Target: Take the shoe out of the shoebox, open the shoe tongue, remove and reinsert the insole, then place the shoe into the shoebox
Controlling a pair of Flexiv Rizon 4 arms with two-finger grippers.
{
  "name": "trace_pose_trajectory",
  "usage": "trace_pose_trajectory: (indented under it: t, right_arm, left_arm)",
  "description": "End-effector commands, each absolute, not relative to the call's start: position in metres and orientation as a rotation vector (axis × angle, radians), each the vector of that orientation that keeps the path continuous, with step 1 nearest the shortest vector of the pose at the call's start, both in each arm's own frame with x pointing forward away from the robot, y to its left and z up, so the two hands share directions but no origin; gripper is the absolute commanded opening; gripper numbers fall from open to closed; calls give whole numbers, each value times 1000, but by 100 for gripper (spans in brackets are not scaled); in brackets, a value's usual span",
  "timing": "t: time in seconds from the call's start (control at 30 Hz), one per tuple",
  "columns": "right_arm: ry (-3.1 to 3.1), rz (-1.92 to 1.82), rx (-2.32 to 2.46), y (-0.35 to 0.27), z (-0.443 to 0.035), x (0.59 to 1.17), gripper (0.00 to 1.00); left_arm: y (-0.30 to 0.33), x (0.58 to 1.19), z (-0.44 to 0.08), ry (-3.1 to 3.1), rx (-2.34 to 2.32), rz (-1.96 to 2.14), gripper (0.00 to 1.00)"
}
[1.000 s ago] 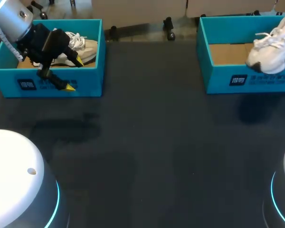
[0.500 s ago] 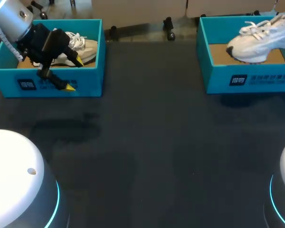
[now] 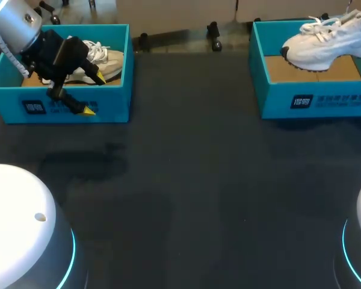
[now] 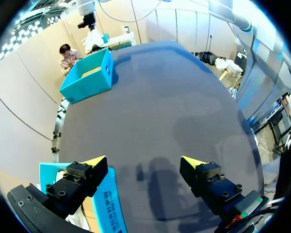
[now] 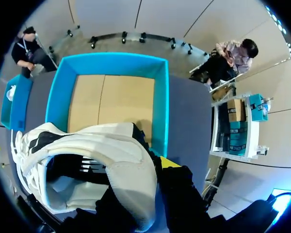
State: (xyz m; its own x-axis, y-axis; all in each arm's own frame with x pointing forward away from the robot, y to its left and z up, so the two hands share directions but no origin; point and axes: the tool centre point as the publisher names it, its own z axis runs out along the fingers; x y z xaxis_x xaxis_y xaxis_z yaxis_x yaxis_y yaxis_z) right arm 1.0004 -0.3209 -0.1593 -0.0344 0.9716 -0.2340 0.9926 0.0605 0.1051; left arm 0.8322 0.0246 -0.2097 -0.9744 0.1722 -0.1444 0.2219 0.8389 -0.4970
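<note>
Hanging over the right shoebox (image 3: pixel 307 99), the white shoe (image 3: pixel 322 42) is clamped at its heel by the right gripper (image 5: pixel 157 162) — likely so its top stays reachable — while the left gripper (image 4: pixel 143 167), fingers apart, straddles the other box's (image 3: pixel 111 105) wall.

Soft, even overhead light, no glare; the dark table (image 3: pixel 186 180) soaks it up, with faint shadows in front of the left shoebox (image 3: pixel 60 109) and right shoebox (image 3: pixel 313 101). Left gripper (image 4: pixel 143 161) throws a soft shadow on the tabletop. Inside of the shoe (image 5: pixel 111 150) sits in deep shade.
</note>
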Motion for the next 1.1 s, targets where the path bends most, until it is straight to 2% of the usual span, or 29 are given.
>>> trace_pose_trajectory:
  t: [0.03, 1.1]
  right_arm:
    - [2094, -121, 1997, -321, -158, 999, 0]
    - [1862, -225, 2230, -336, -221, 1039, 0]
  left_arm:
    - [25, 833, -210, 2925, 316, -805, 100]
    - [25, 833, -210, 2925, 316, -805, 100]
